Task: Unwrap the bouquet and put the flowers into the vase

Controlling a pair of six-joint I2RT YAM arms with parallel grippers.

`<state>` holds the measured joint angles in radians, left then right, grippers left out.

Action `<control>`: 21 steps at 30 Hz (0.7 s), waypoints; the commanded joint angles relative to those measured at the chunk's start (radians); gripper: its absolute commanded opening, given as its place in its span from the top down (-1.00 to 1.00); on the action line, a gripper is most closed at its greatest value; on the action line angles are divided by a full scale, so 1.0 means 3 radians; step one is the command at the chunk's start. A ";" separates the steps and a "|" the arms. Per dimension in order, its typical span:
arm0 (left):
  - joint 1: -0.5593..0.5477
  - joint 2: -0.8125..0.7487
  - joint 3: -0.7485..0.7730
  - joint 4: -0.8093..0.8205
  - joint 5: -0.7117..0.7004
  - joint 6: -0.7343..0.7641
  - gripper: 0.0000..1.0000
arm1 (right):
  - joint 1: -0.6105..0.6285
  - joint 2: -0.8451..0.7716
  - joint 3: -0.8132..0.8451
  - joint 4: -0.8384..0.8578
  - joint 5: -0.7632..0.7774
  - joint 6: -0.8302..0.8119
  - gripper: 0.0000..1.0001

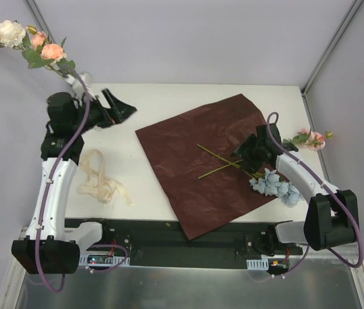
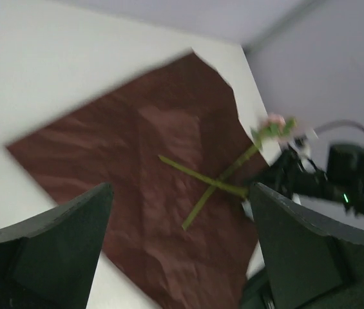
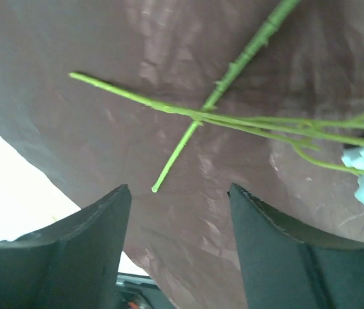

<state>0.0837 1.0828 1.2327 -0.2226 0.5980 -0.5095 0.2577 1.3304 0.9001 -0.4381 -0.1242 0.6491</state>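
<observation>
Green flower stems (image 3: 201,117) look light and springy; pinch at their crossing, centre frame. Left gripper (image 2: 180,193) and right gripper (image 3: 178,192) gape empty

Dark red wrapping paper (image 1: 201,161) lies open mid-surface, two green stems (image 3: 200,116) crossed on it; pink-cream flowers (image 1: 14,35) lean from the far-left-corner vase (image 1: 81,80).

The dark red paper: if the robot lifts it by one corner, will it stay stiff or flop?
Probably flop: the dark red paper looks thin and is creased all over, lying flat on the table. It is likely light, so a push may slide or wrinkle it. The green stems resting on it would probably roll off.
</observation>
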 commanded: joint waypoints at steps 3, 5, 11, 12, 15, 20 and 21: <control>-0.1136 -0.0260 -0.0651 0.0062 0.0207 -0.0122 -0.71 | -0.0230 -0.0047 -0.0448 0.0018 -0.0134 0.0960 -0.24; -0.1605 -0.0245 -0.0754 0.0062 0.0053 -0.0132 -0.68 | -0.0235 -0.0119 -0.0535 0.0080 -0.0042 0.1175 -0.24; -0.2339 -0.0117 -0.1000 0.0072 -0.0387 -0.0015 -0.63 | -0.0317 -0.0160 -0.0796 0.0238 0.0307 0.1492 -0.38; -0.2416 -0.0117 -0.1031 0.0072 -0.0388 -0.0025 -0.62 | -0.0332 -0.0135 -0.0791 0.0243 0.0322 0.1492 -0.39; -0.2478 -0.0117 -0.1092 0.0067 -0.0377 -0.0035 -0.61 | -0.0373 -0.0032 -0.0766 0.0274 0.0353 0.1508 -0.38; -0.2508 -0.0260 -0.1118 0.0062 -0.0387 -0.0020 -0.61 | -0.0394 0.0009 -0.0725 0.0325 0.0378 0.1559 -0.38; -0.2503 -0.0275 -0.1113 0.0052 -0.0393 -0.0015 -0.61 | -0.0399 0.0014 -0.0710 0.0325 0.0393 0.1584 -0.38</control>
<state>-0.6613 1.0451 0.9020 -0.2298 0.5064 -0.5316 0.1440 1.3266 0.6598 -0.3603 -0.0380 1.0737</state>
